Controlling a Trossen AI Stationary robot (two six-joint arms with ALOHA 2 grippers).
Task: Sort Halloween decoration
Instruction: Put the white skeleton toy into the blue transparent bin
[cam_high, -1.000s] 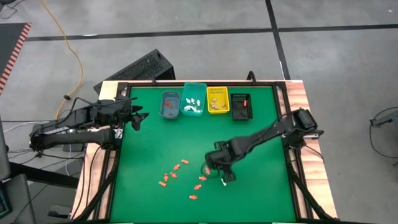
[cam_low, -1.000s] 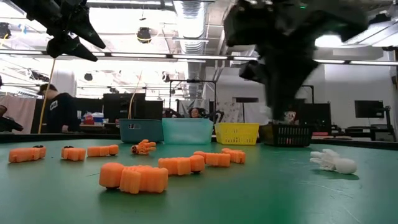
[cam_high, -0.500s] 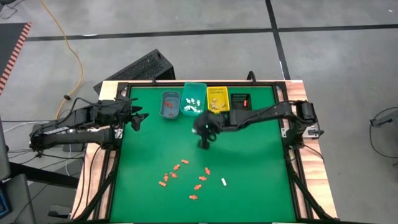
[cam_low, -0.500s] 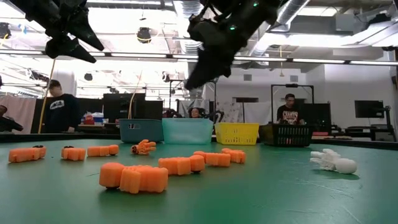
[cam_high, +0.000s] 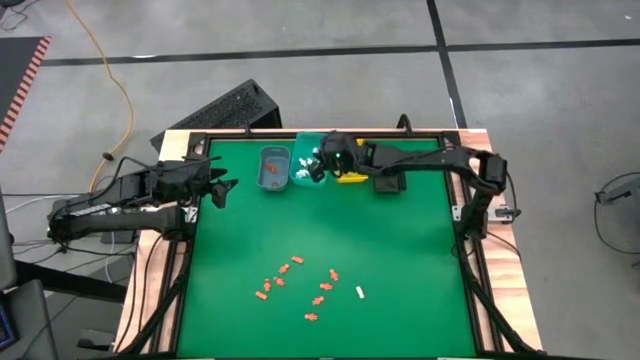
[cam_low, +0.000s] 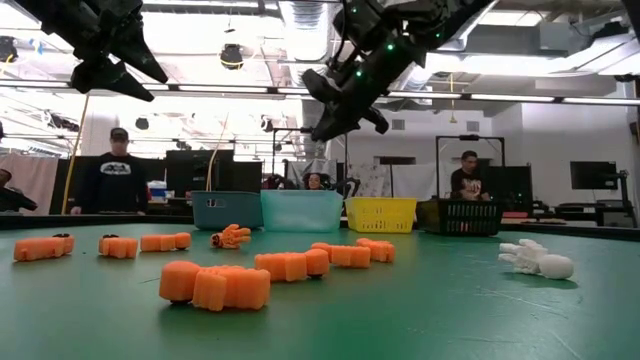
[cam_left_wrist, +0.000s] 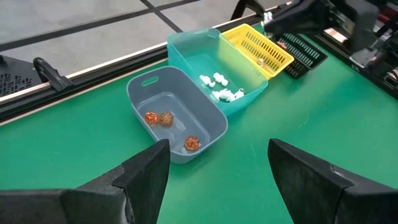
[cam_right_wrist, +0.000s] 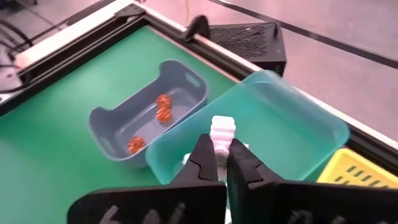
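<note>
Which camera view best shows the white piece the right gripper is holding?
The right wrist view: the white piece sits pinched in the right gripper above the teal bin. The high view barely shows it and the low view shows only the arm; the left wrist view shows it small, at the top right.

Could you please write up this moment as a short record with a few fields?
right gripper: shut on a white piece, held over the teal bin
left gripper: open, empty, waiting at the table's left edge, facing the blue bin
blue bin contents: three orange-brown pieces
teal bin contents: several white pieces
other bins: yellow bin, black bin
loose on table: orange pieces, one white piece
</note>
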